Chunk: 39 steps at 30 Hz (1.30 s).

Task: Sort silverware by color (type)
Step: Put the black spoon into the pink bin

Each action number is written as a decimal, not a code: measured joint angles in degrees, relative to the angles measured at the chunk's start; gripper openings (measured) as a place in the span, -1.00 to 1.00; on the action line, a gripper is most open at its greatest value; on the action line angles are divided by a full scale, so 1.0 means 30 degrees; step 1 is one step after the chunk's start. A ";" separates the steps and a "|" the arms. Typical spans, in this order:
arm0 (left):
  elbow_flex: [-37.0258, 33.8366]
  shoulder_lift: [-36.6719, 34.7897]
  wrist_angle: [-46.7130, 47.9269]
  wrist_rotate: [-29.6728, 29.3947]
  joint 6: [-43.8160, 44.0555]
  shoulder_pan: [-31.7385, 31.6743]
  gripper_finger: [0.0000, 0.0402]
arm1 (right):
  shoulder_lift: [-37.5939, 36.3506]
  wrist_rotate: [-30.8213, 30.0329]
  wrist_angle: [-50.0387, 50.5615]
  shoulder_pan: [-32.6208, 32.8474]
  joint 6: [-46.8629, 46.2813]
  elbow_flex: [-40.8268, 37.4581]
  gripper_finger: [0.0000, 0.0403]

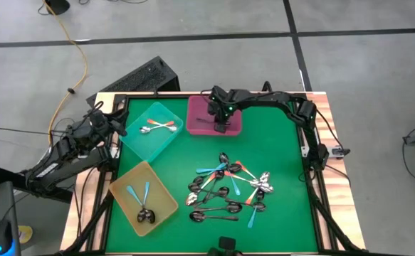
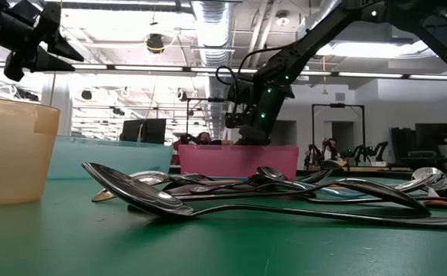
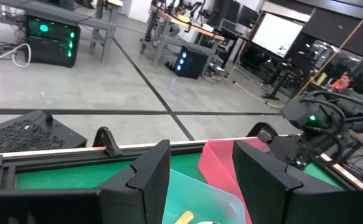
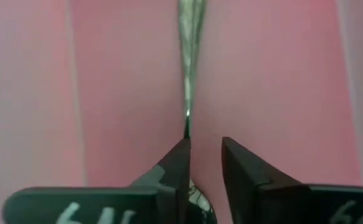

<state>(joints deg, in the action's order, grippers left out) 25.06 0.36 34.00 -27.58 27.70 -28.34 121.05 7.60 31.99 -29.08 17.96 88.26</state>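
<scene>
My right gripper [image 1: 221,126] hangs over the pink tray [image 1: 196,107], fingers pointing down, open by a narrow gap [image 4: 203,149]. A dark metal spoon [image 4: 190,43] lies along the tray floor, its thin neck at one fingertip. The spoon pile [image 1: 228,188] rests on the green mat: blue, orange-red and dark handles crossing one another. Two orange-red spoons [image 1: 157,126] lie in the teal tray [image 1: 132,142]. Two blue-handled spoons with dark bowls [image 1: 143,203] lie in the yellow tray [image 1: 166,195]. My left gripper [image 3: 200,186] waits open, raised by the teal tray's left edge. My right gripper: the dark spoon's thin neck [image 4: 186,127] shows right at the tip of one finger [image 4: 178,158], while the spoon's bowl shows in the gap between the fingers. I cannot tell whether the finger touches it. The spoon lies on the pink tray's floor.
The three trays stand along the mat's left and far side, the pile right of centre [image 2: 269,188]. Bare green mat [image 1: 278,135] lies between the pink tray and the pile. A raised wooden frame [image 1: 321,107] borders the table; a black box [image 1: 139,78] sits beyond the far-left corner.
</scene>
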 joint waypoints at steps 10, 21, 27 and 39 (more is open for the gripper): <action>0.0000 0.0006 0.0000 -0.0034 0.0007 0.0000 -0.21 | -0.1749 -0.0102 0.8540 0.0770 -0.0014 0.5578 -0.38; 0.0000 0.0004 0.0007 -0.0008 0.0017 0.0004 -0.21 | -0.5690 0.0379 1.2109 0.6332 -0.5683 0.4971 -0.39; 0.0000 -0.0001 0.0000 0.0017 0.0022 0.0000 -0.21 | -0.6614 -0.1748 1.1200 1.1412 -1.2820 0.1220 -0.39; 0.0000 0.0006 0.0000 0.0002 0.0036 0.0000 -0.21 | -0.6144 -0.2403 0.6519 1.7243 -2.0842 -0.3740 -0.34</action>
<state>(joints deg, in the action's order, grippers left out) 25.06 0.38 34.00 -27.57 27.81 -28.34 102.62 0.39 51.55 22.65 -44.56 77.04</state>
